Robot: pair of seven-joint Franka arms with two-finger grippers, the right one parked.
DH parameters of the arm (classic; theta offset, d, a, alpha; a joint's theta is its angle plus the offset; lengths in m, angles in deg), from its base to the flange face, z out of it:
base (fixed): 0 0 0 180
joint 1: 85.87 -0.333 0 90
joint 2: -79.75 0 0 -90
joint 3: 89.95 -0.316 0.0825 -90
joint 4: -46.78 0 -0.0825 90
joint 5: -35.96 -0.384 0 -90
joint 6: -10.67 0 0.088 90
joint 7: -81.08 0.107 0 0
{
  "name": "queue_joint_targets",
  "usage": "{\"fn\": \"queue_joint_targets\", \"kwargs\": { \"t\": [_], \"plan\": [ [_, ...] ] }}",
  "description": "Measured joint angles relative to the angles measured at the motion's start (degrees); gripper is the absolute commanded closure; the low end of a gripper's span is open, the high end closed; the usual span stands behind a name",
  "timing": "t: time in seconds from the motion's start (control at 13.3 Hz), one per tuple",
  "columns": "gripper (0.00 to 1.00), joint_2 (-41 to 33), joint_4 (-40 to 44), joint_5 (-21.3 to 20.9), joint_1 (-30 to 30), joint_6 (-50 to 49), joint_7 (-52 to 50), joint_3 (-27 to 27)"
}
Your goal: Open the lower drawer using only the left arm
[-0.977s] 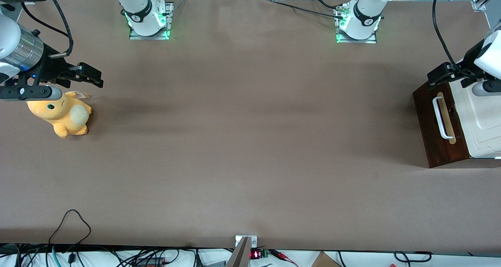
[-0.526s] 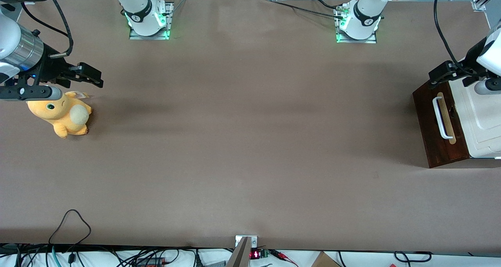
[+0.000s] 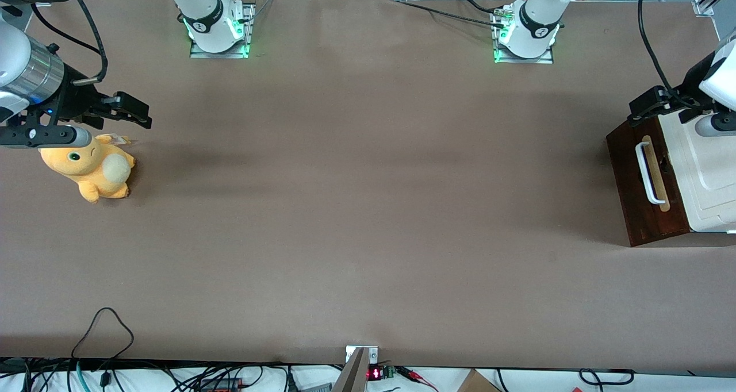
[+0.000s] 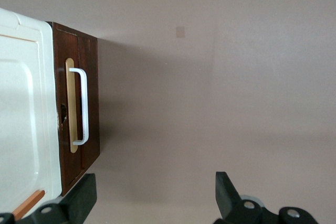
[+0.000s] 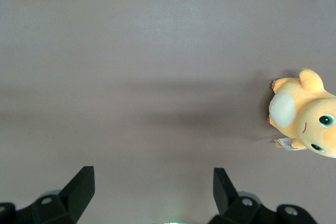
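The gripper (image 3: 647, 107) hangs with its fingers (image 4: 84, 195) spread wide — above the drawer (image 3: 644, 182), near its end farther from the front camera, not touching the handle (image 4: 81, 106); drawer closed.

1. The left arm (image 3: 717, 76) has pulled up and away from the front camera over the last second: its white shell, which covered only a small far part of the cream-white cabinet top (image 3: 710, 176), now shows higher against the edge of the view.
2. The end effector (image 3: 648, 106) has lifted with it, drifting slightly farther from the front camera. It now hangs above the corner of the lower drawer (image 3: 641, 193) farthest from that camera, its fingers (image 4: 84, 195) spread wide apart.
3. More of the cabinet top lies uncovered than a second ago.
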Motion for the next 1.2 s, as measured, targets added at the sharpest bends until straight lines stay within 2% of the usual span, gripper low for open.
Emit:
{"fn": "queue_joint_targets", "kwargs": {
  "t": [0.38, 0.45, 0.6, 0.9, 1.2],
  "plan": [
    [0.00, 0.39, -0.25, -0.29, -0.01, -0.63, 3.06, -0.01],
    [0.00, 0.62, -0.65, -2.01, -0.01, -0.71, 3.21, 0.17],
    [0.00, 1.24, -1.72, -9.81, -0.08, -0.77, 2.00, 2.46],
    [0.01, 3.20, -8.38, -27.51, 0.26, -1.12, -11.09, 11.51],
    [0.02, 6.78, -17.50, -39.63, 0.88, -1.02, -25.21, 14.01]
  ]
}}
